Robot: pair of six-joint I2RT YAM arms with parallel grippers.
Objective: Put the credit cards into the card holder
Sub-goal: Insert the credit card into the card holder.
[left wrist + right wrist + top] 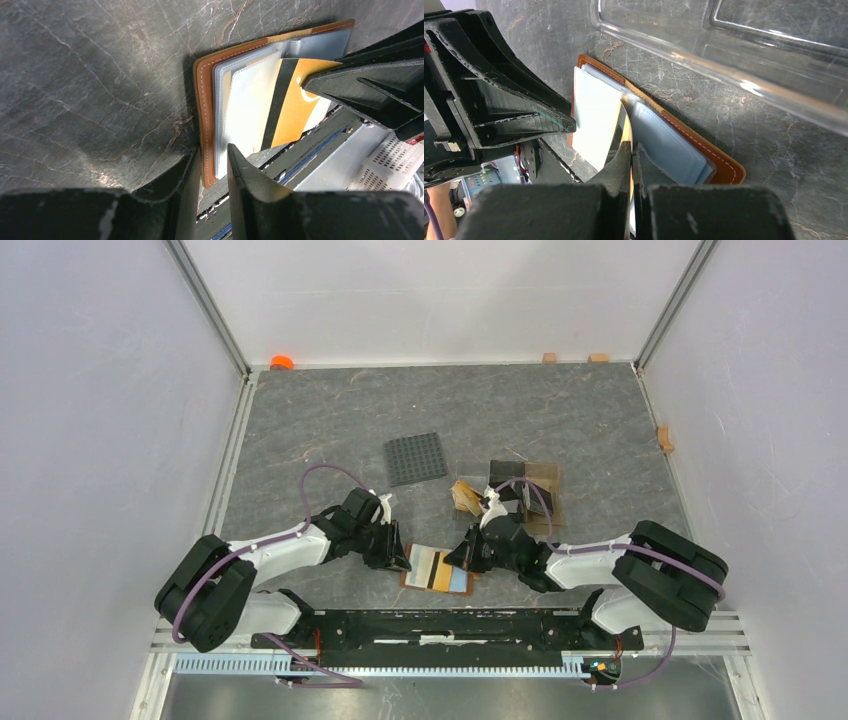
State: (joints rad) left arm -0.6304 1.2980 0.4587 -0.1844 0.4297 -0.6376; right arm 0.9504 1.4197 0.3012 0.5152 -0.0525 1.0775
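Observation:
The brown leather card holder (408, 578) lies open on the table near the front edge, its clear sleeves facing up. My left gripper (398, 558) is closing on its left edge; in the left wrist view the jaws (212, 160) straddle the leather rim (205, 100). My right gripper (462, 552) is shut on a yellow card with a black stripe (292, 110) and holds it tilted over the open sleeves. The right wrist view shows that card (626, 131) edge-on between the fingers (631, 146), with the holder (724, 167) below. More cards (503, 472) stand in the amber stand.
The clear amber-tinted compartment stand (540, 485) is just behind the right gripper; its rim crosses the right wrist view (724, 70). A dark grey studded plate (415, 457) lies behind the holder. Small wooden blocks (664, 437) and an orange object (281, 362) sit by the walls.

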